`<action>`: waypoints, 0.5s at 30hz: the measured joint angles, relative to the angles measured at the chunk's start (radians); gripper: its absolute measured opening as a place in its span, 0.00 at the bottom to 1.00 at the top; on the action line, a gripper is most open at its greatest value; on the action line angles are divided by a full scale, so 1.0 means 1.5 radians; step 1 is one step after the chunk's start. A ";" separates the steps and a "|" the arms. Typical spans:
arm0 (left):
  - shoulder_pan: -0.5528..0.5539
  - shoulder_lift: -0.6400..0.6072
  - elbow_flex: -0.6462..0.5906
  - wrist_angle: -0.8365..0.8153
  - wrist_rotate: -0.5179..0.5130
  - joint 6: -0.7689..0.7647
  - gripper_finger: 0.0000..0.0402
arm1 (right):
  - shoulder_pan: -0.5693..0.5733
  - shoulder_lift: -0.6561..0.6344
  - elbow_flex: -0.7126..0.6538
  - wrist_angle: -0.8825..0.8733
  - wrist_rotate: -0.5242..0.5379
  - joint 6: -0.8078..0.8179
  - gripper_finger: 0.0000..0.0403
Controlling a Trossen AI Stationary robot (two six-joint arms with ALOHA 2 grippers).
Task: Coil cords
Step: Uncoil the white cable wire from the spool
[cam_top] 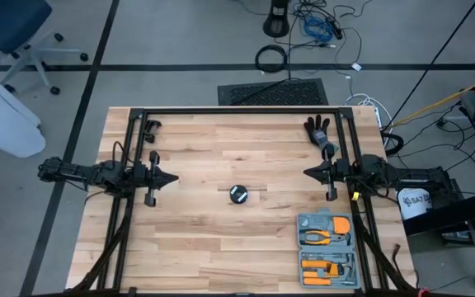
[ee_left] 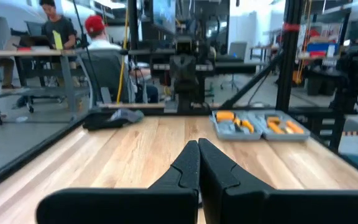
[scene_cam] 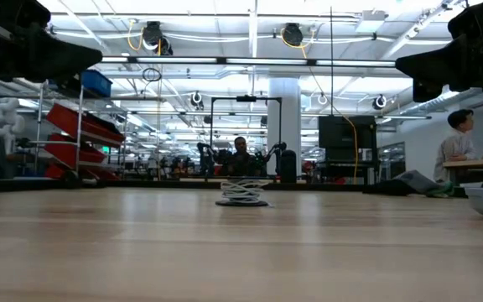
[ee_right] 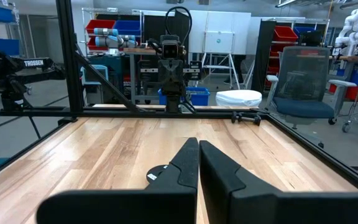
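Two grippers pinched closed, empty — left gripper [cam_top: 171, 177] | right gripper [cam_top: 308, 172] | cord [scene_cam: 242, 194] coiled on reel [cam_top: 237, 194] midway between them | tool tray [cam_top: 327, 249] — orange-handled pliers [cam_top: 321, 238] inside — just beside right gripper

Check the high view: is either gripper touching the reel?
No. The reel sits alone mid-table, between the left gripper and right gripper.

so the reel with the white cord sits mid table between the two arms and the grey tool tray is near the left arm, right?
Not quite. The reel with its white cord does sit mid table between both arms, but the grey tool tray lies by the right arm, not the left. The high view shows it.
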 joint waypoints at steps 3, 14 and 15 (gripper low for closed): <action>0.000 0.000 0.003 0.013 0.000 0.000 0.00 | 0.000 0.000 0.000 0.000 0.000 0.000 0.00; 0.000 0.003 0.064 0.007 -0.015 -0.023 0.00 | 0.000 0.000 0.000 0.011 0.000 0.000 0.00; 0.000 0.008 0.073 0.004 -0.015 -0.023 0.00 | 0.000 0.000 0.000 0.010 0.000 0.000 0.00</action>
